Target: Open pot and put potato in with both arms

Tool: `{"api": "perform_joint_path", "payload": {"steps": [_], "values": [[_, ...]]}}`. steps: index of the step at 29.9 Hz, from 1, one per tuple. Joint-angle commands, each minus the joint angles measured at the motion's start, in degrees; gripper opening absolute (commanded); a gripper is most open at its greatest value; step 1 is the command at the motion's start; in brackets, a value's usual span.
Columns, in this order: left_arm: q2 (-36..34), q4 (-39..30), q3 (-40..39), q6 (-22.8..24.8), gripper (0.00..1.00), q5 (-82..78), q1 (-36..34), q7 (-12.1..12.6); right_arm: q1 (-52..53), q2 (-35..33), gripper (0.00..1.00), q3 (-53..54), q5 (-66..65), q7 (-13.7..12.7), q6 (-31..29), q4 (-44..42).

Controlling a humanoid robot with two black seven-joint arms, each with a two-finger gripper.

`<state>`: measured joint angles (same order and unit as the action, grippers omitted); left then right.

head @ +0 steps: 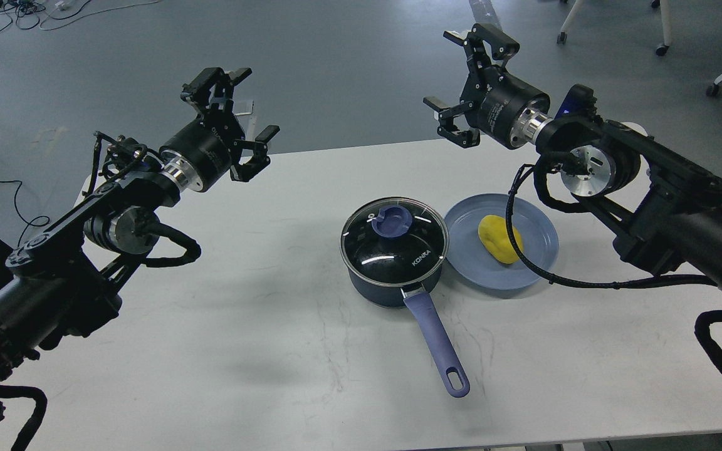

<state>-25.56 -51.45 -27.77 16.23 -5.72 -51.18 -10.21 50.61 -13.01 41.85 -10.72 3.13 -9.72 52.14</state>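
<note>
A small dark navy saucepan (394, 266) stands near the middle of the white bench (223, 351), and everything else is placed from it here. Its glass lid (394, 240), printed "KONKA", sits closed on the rim, with a blue knob (392, 220) at its centre. The saucepan's long purple-blue handle (437, 343) runs from the body toward the near edge of the bench, angled slightly right, and ends in a hanging hole.

Just right of the saucepan, with its rim almost touching the saucepan's wall, lies a flat light-blue plate (536, 250). The yellow potato (499, 238) rests on this plate, right of the saucepan and at about the level of the lid. A black cable (514, 213) from the right arm crosses in front of the potato and the plate.

The left hand (240, 103) hangs in the air well to the left of the saucepan and beyond it, over the far left part of the bench; its two fingers are spread wide and hold nothing. The right hand (455, 78) hangs beyond the saucepan and a little to its right, past the far edge of the bench, with the grey floor (348, 62) behind it; its fingers are likewise spread apart and empty. Both hands are well apart from the saucepan, the lid and the potato.
</note>
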Motion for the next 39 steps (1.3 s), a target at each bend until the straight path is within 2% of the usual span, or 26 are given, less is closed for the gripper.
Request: {"api": "perform_joint_path", "payload": {"steps": [1,39], "values": [[0.2,0.0,0.0,0.1,1.0,0.0,-0.1,-0.1,0.3,-0.1,1.0,0.0,0.0,0.0,0.0,-0.1],[0.5,-0.1,0.2,-0.4,1.0,0.0,-1.8,-0.2,0.8,-0.4,1.0,0.0,-0.1,0.6,0.5,-0.1]]}}
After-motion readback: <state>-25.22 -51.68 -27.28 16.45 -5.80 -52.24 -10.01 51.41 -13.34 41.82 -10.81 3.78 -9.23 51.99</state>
